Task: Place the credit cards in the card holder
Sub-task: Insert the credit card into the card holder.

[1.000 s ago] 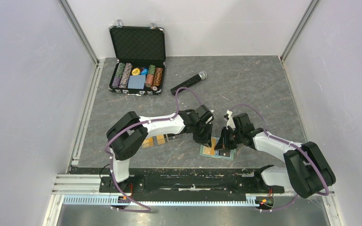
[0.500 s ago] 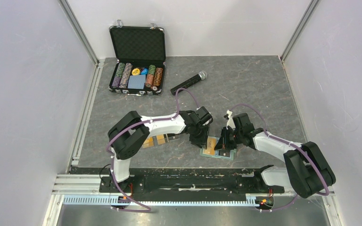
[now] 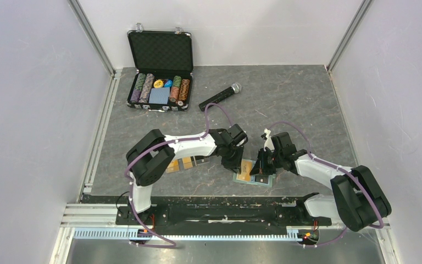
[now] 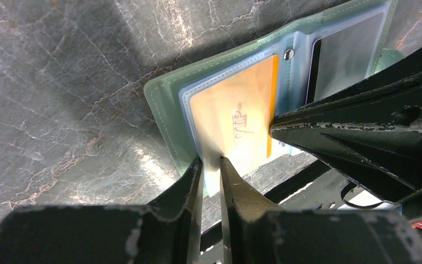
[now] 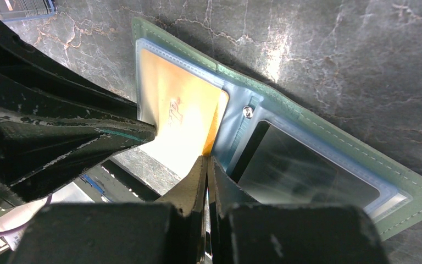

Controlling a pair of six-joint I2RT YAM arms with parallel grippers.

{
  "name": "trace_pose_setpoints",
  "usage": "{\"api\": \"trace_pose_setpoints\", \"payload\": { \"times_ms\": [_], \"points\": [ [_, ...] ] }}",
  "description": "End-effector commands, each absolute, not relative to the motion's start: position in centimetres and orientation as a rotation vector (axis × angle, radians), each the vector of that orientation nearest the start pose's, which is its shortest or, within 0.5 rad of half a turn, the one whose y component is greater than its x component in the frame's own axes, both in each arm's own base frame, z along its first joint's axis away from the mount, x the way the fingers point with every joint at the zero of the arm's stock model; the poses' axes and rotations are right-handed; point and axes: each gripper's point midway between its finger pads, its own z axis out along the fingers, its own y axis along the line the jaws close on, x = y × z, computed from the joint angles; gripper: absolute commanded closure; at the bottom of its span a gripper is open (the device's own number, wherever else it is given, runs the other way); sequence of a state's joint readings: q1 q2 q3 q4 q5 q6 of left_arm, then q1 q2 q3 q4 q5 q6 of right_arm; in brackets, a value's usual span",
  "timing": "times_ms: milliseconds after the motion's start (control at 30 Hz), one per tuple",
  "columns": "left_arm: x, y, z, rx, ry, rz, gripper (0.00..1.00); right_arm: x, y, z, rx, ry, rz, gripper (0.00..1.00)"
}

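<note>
The sage-green card holder [image 3: 268,182] lies open on the table between both arms, light blue sleeves up; it also shows in the left wrist view [image 4: 162,102] and the right wrist view [image 5: 329,137]. An orange card [image 4: 231,118] marked VIP sits partly in its left sleeve, its near end sticking out over the holder's edge [image 5: 178,118]. My left gripper [image 4: 211,160] is closing on that pale near end. My right gripper [image 5: 206,159] is shut thin at the sleeve edge beside the card's orange side. More cards [image 3: 182,164] lie under the left arm.
An open black case of poker chips [image 3: 159,91] stands at the back left. A black microphone [image 3: 220,96] lies behind the arms. The right sleeve holds a dark window pocket [image 5: 307,170]. The black front rail runs just near the holder.
My left gripper has shifted slightly left and back over the holder's left side, so more of the orange card shows. The right arm has not moved.
</note>
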State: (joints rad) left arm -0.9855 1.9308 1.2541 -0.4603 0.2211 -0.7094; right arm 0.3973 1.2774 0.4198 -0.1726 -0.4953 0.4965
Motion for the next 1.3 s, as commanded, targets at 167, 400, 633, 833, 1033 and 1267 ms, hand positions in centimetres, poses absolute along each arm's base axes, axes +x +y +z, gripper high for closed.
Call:
{"api": "trace_pose_setpoints", "payload": {
  "times_ms": [167, 400, 633, 833, 1033, 1267],
  "points": [
    [17.9, -40.2, 6.4, 0.513, 2.755, -0.868, 0.88, 17.2, 18.2, 1.2, -0.064, 2.714, 0.930, 1.00],
    [17.8, -40.4, 6.8, 0.527, 2.752, -0.886, 0.98, 18.6, 19.0, 3.6, -0.085, 2.659, 0.968, 0.98],
    [18.4, -37.7, 7.0, 0.515, 2.773, -0.683, 0.98, 20.4, 18.8, 6.3, -0.127, 2.619, 0.893, 0.91],
    [18.7, -34.9, 6.8, 0.491, 2.797, -0.503, 0.98, 20.4, 18.4, 6.6, -0.145, 2.619, 0.859, 0.85],
    [18.6, -35.1, 8.4, 0.500, 2.776, -0.533, 0.87, 20.2, 18.3, 6.5, -0.151, 2.624, 0.858, 0.75],
    [18.5, -37.9, 9.0, 0.579, 2.768, -0.626, 0.75, 19.4, 18.0, 5.1, -0.176, 2.661, 0.854, 0.69]
  ]
}}
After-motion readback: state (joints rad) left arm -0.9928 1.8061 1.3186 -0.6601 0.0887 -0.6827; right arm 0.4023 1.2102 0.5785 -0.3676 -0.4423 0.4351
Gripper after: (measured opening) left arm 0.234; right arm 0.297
